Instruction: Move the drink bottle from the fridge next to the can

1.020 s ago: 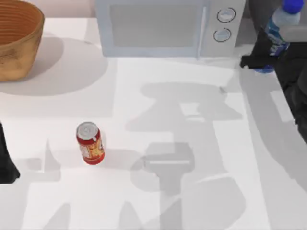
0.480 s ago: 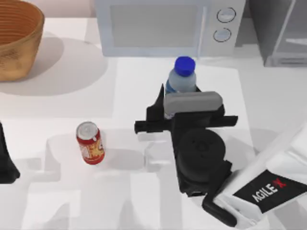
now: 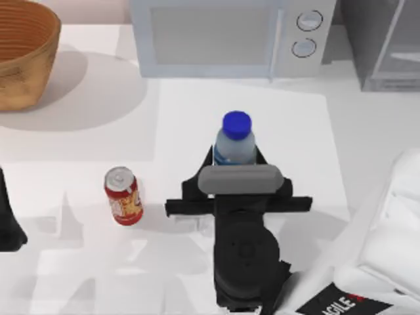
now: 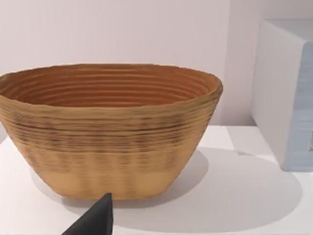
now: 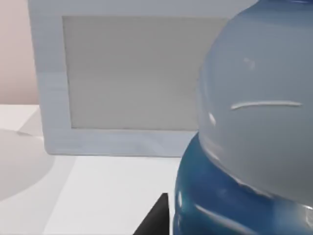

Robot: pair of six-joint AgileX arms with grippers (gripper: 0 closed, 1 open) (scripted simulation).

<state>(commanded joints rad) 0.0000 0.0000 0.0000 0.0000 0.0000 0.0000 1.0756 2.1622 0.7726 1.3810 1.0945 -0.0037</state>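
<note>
The drink bottle (image 3: 235,139), clear with a blue cap, is held upright just above the middle of the table, and my right gripper (image 3: 234,161) is shut on its body. Its blue label and clear shoulder (image 5: 254,147) loom close in the right wrist view. The red can (image 3: 123,195) stands upright to the left of the bottle, well apart from it. The fridge (image 3: 384,42), dark grey with a pale-framed door, sits at the back right corner. My left gripper (image 3: 8,223) is parked at the table's left edge; one dark fingertip (image 4: 95,220) shows in the left wrist view.
A white microwave (image 3: 230,36) with two knobs stands at the back centre. A woven wooden basket (image 3: 23,52) sits at the back left, seen close as the basket (image 4: 107,127) in the left wrist view. White tabletop lies open between can and bottle.
My right gripper has carried the bottle from the fridge at the back right across to the table's middle, then leftward and nearer, closer to the can. The left arm stayed still.
</note>
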